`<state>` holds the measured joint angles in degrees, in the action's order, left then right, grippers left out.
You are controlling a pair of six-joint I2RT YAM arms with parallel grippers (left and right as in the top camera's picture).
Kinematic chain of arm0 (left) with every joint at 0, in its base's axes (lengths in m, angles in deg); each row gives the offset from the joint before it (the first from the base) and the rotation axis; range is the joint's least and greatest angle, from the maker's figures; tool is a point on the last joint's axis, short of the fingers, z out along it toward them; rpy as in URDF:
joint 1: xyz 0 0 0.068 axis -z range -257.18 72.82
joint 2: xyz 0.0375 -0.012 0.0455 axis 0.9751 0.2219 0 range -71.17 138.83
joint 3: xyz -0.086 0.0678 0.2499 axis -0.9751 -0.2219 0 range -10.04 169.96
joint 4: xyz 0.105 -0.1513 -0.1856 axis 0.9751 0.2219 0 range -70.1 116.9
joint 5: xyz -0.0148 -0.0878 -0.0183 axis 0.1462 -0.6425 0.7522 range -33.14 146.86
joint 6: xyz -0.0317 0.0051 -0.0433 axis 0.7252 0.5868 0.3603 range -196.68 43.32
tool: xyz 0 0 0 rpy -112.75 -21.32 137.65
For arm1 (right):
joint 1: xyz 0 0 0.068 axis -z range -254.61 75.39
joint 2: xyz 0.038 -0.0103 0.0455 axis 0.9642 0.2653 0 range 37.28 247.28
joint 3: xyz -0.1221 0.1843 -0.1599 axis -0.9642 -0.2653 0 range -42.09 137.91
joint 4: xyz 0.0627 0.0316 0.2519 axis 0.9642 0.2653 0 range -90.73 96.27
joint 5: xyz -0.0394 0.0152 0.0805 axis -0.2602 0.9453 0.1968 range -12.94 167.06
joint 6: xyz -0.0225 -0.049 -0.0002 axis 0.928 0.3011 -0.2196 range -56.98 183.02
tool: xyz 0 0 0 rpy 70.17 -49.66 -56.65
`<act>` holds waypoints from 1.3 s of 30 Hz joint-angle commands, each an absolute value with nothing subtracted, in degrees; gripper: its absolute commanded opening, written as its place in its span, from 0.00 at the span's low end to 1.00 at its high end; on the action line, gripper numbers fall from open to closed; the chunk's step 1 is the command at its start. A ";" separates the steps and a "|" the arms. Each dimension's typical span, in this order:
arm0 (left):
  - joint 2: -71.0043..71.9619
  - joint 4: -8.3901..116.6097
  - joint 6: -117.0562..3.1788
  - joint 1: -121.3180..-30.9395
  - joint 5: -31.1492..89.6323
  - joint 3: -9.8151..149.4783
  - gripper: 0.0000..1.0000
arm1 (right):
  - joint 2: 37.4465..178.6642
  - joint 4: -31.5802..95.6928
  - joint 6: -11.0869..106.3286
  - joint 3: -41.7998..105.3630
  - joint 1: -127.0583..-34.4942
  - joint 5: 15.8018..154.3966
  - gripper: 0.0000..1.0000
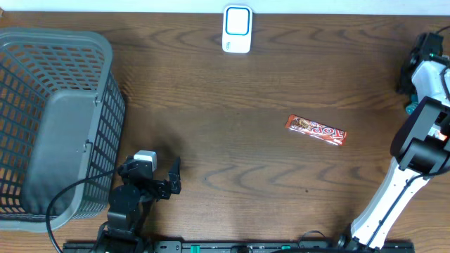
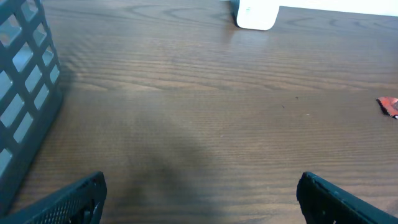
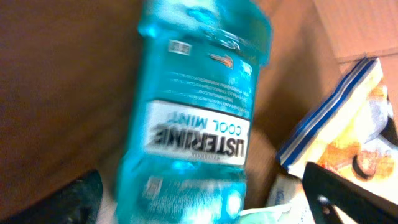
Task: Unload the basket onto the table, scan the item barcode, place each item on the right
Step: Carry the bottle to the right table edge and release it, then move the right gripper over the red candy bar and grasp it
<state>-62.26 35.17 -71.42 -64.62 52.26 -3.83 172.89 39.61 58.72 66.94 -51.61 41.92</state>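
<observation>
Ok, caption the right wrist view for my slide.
Open right gripper framing a blurred teal Listerine Cool Mint bottle, packaged goods alongside.

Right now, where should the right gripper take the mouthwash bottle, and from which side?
Take the bottle across its body, at the label, coming down from the label side. It seems to lie label up, its length running away from the right gripper, whose open fingers stand one on each side. Across is its narrow way, so the jaws should span it.
</observation>
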 commanded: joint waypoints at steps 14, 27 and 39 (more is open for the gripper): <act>-62.31 35.85 -72.14 -64.45 51.73 -5.07 0.98 | 136.41 48.92 49.81 68.12 -70.93 85.50 0.99; -62.31 35.85 -72.14 -64.45 51.73 -5.07 0.98 | 138.71 72.22 79.95 56.56 -91.30 81.85 0.99; -62.31 35.85 -72.14 -64.45 51.73 -5.07 0.98 | 139.32 50.65 76.82 25.04 -91.80 68.59 0.99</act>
